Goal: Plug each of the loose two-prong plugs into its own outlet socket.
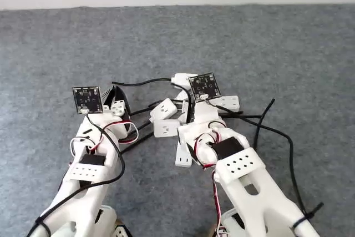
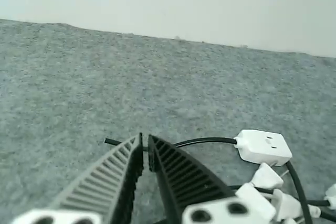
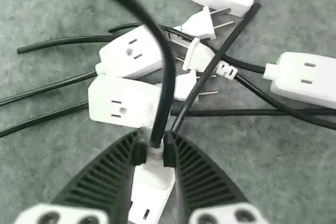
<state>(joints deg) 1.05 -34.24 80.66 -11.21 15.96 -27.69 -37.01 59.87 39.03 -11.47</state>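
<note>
Right pincer (image 3: pixel 153 149) on cord (image 3: pixel 168 77) (carpet (image 3: pixel 47 9) beyond)

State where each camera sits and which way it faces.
High view: above and behind both white arms, looking down the grey carpeted table.
Left wrist view: wrist-mounted, facing along the table past the left gripper toward the white wall.
Right wrist view: looking down past the right gripper, pinching a black cord.
Shared: high and right wrist views show the white outlet sockets.

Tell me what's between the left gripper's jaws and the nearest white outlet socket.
In the left wrist view, a black cord runs from the outlet socket over gray carpet to behind the left gripper; nothing else lies there.
</note>
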